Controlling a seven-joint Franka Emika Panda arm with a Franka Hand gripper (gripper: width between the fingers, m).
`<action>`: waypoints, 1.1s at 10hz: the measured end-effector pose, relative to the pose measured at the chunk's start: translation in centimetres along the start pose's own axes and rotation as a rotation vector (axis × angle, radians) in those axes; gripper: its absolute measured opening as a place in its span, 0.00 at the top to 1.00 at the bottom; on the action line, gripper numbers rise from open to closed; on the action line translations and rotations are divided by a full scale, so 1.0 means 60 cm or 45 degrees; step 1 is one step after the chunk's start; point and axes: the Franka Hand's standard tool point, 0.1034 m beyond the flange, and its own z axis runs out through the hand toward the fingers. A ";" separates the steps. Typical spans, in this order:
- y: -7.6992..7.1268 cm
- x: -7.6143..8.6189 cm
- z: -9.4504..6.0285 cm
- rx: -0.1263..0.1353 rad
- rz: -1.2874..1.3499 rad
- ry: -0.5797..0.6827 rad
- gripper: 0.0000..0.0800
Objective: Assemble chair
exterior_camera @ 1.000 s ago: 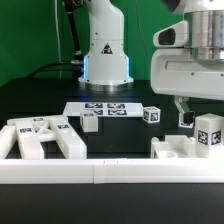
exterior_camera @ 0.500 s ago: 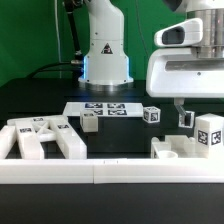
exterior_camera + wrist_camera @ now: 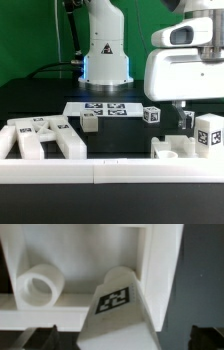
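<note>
Edged toward ext. view's left, hand [image 3: 122,339] now spread astride tagged chair post [image 3: 118,300].

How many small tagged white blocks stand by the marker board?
2. One block at the marker board's front edge; a second block off its end on the exterior view's right. The arm may hide more.

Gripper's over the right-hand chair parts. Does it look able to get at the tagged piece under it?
Probably yes. In the wrist view the tagged piece sits between the fingers of the open gripper, with nothing covering it. The white slab close beside it may crowd one finger.
</note>
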 end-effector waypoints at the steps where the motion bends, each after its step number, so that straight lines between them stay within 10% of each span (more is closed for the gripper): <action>1: 0.001 0.000 0.000 -0.003 -0.036 -0.001 0.20; 2: 0.002 0.000 0.001 -0.003 -0.033 -0.001 0.20; 4: 0.002 -0.001 0.001 -0.003 0.019 -0.002 0.64; 11: -0.002 0.001 0.003 0.001 0.781 -0.005 0.64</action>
